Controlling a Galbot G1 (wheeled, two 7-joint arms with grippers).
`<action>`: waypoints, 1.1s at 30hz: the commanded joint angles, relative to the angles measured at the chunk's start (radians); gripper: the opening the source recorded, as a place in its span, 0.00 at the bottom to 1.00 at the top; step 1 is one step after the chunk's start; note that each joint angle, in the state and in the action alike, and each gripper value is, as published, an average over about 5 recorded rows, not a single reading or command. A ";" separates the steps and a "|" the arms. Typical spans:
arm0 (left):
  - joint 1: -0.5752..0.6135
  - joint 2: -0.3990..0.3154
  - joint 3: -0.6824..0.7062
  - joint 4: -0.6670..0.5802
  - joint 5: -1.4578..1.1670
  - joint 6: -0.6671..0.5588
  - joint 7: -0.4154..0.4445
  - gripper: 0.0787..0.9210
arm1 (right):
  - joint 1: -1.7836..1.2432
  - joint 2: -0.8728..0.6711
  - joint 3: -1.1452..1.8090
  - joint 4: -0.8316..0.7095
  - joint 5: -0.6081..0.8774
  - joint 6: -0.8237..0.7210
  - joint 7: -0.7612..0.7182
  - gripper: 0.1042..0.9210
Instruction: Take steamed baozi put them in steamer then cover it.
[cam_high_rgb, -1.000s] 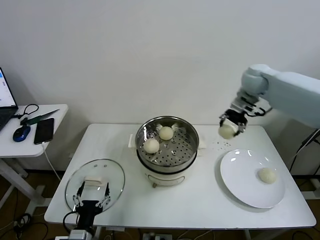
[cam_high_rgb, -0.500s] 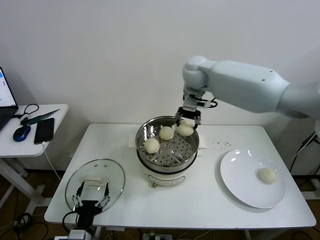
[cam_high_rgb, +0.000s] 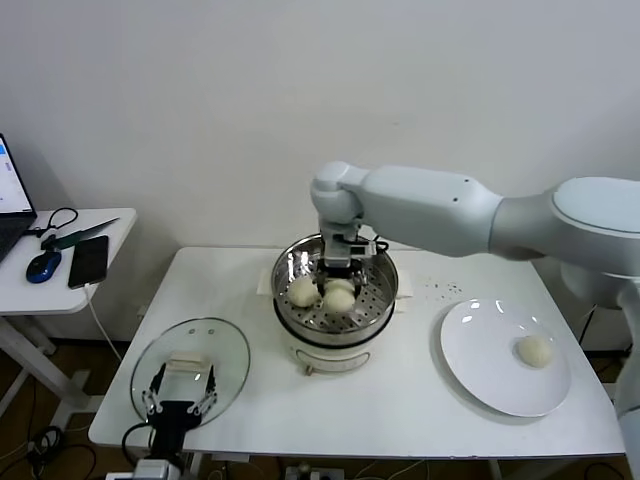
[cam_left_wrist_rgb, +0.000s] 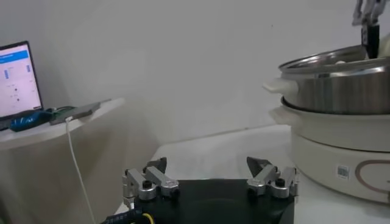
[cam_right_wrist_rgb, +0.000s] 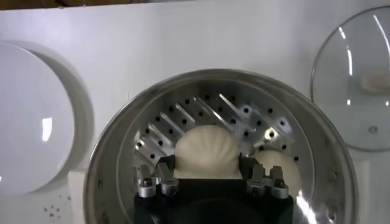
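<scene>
The steamer (cam_high_rgb: 335, 335) stands mid-table, its steel pot also in the right wrist view (cam_right_wrist_rgb: 109, 158) and the left wrist view (cam_left_wrist_rgb: 341, 91). My right gripper (cam_high_rgb: 338, 280) is down inside it, shut on a baozi (cam_right_wrist_rgb: 206, 151) with a finger against each side, low over the perforated tray. Another baozi (cam_high_rgb: 303, 291) lies beside it, also showing in the right wrist view (cam_right_wrist_rgb: 277, 163). One baozi (cam_high_rgb: 533, 350) lies on the white plate (cam_high_rgb: 490, 370). The glass cover (cam_high_rgb: 190, 370) lies front left. My left gripper (cam_high_rgb: 180, 403) is open and idle at the cover's near edge (cam_left_wrist_rgb: 209, 170).
A side table at the far left holds a phone (cam_high_rgb: 88, 260), a mouse (cam_high_rgb: 43, 266) and a laptop (cam_high_rgb: 10, 200). The plate (cam_right_wrist_rgb: 30, 122) and the cover (cam_right_wrist_rgb: 353, 73) flank the steamer in the right wrist view. A wall stands close behind the table.
My right arm has carried the baozi from near the plate across to the steamer and lowered it inside. The left arm has not moved.
</scene>
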 joint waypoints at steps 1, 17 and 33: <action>-0.002 -0.001 0.001 0.002 0.001 0.001 0.001 0.88 | -0.048 0.021 -0.010 0.016 -0.011 0.010 0.002 0.70; -0.006 0.002 0.008 0.004 0.011 0.005 0.002 0.88 | -0.041 -0.016 0.028 0.022 -0.060 0.011 -0.008 0.87; -0.020 -0.004 0.020 -0.038 0.010 0.019 0.000 0.88 | 0.270 -0.362 -0.129 0.054 0.098 -0.294 0.267 0.88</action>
